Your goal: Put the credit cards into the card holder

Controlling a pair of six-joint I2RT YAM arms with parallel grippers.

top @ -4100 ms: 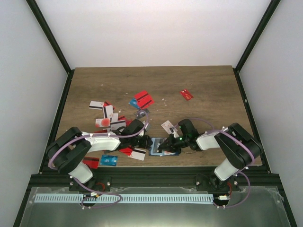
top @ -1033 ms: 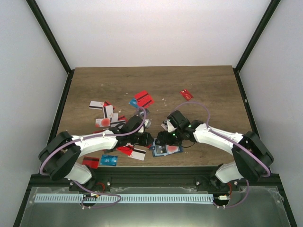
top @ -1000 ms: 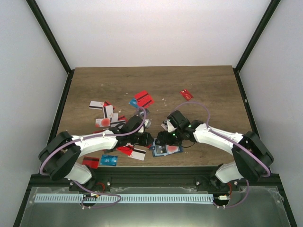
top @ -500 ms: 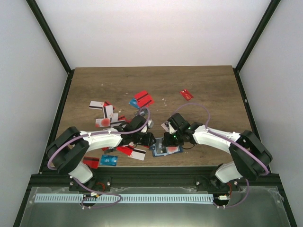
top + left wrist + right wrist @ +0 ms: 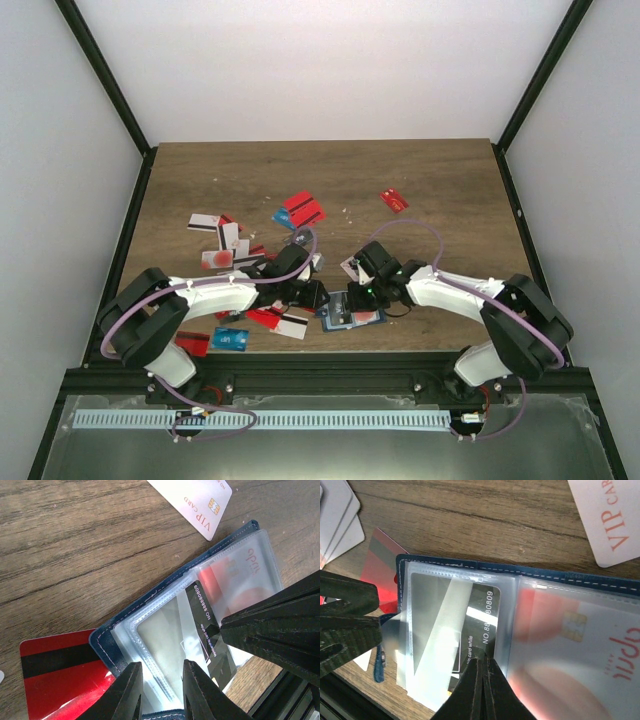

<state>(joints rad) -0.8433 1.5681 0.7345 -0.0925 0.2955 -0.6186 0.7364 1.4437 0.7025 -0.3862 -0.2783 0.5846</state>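
Note:
The card holder (image 5: 345, 320) lies open near the front edge, navy rim (image 5: 545, 575) around clear sleeves. A dark grey credit card (image 5: 481, 612) sits partly inside the left sleeve, also seen in the left wrist view (image 5: 202, 620). My right gripper (image 5: 482, 662) is shut, its tips resting on that card's near end. A red card (image 5: 560, 645) fills the right sleeve. My left gripper (image 5: 162, 685) straddles the left sleeve's outer edge, jaws narrowly apart. In the top view the left gripper (image 5: 317, 297) and right gripper (image 5: 353, 297) meet over the holder.
A white VIP card (image 5: 610, 520) lies just beyond the holder. A red striped card (image 5: 55, 670) pokes out under its left corner. More credit cards lie scattered at the left (image 5: 225, 245), centre back (image 5: 303, 209) and right back (image 5: 394, 200); a light-blue one (image 5: 230, 338) lies near the front.
The right gripper's jaws have closed from nearly shut to fully shut and now rest on the dark grey card. The left gripper has stayed part open at the sleeve.

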